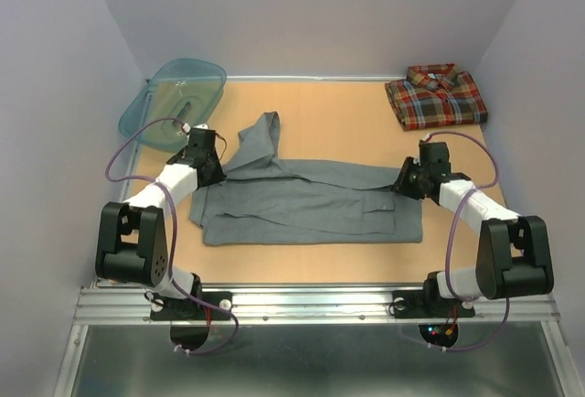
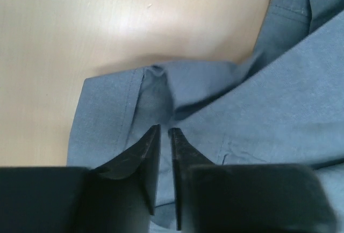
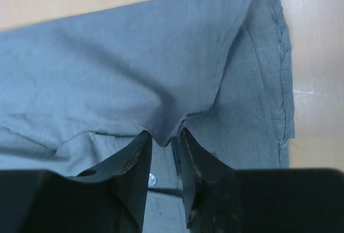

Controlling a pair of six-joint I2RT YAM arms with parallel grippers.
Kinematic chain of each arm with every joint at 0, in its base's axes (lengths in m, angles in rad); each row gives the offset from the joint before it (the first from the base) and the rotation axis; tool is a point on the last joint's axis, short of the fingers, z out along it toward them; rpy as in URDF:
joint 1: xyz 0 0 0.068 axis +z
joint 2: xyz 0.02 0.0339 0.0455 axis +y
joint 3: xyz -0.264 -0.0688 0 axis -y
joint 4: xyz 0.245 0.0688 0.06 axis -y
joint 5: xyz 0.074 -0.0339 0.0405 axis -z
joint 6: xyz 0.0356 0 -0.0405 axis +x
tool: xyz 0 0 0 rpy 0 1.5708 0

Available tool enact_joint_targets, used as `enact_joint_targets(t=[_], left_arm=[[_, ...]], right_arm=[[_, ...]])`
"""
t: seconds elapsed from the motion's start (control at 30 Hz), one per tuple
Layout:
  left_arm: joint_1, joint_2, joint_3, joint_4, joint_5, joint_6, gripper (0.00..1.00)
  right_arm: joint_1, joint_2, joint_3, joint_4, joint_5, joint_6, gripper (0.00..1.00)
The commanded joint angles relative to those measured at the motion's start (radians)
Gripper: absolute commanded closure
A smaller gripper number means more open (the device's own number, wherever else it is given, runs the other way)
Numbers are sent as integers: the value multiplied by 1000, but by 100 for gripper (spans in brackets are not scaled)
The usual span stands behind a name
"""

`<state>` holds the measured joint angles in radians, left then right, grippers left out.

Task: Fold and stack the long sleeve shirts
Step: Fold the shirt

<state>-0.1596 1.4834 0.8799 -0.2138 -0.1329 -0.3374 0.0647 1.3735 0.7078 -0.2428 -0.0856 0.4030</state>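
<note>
Left hand: the fingers are drawn to a narrow slit, and a ridge of the grey shirt runs up to their tips and is being let go there. In the top view this hand is seen low over the far left corner of the garment.

Right hand: the fingers are opening to let go of a small peak of grey cloth, which is lifted off the layer beneath. A button is seen just under the tips and the hemmed edge lies to the right. From above, this hand is placed at the far right corner.

The grey shirt is laid crosswise at the middle of the desk as a long band between the two hands. One sleeve is left angled toward the far edge.

The plaid shirt is set folded at the far right corner of the desk, well apart from the grey one. A teal basin is seen at the far left corner.

Step in hand, as judged: the grey shirt is being folded, with both far corners being let go. For the next move, both hands would have to be opened fully and drawn clear of the cloth, so that the fold is left in place. The sleeve is not yet tucked and stacking is not yet begun.
</note>
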Motion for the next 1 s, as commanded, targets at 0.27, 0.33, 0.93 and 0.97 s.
enact_joint_targets(t=[0.27,0.33,0.93,0.97], left_arm=[[6,-241,-50,19,18,-55,23],[6,-242,-50,17,26,-60,22],[6,-129,151,21,79,-68,14],[6,-111,151,22,85,-68,14]], right_arm=[[-6,-56,217,-3,-149,-1,53],[-5,-6,254,-1,-148,-6,53],[-2,167,32,57,-117,74,55],[-2,164,35,57,-117,69,55]])
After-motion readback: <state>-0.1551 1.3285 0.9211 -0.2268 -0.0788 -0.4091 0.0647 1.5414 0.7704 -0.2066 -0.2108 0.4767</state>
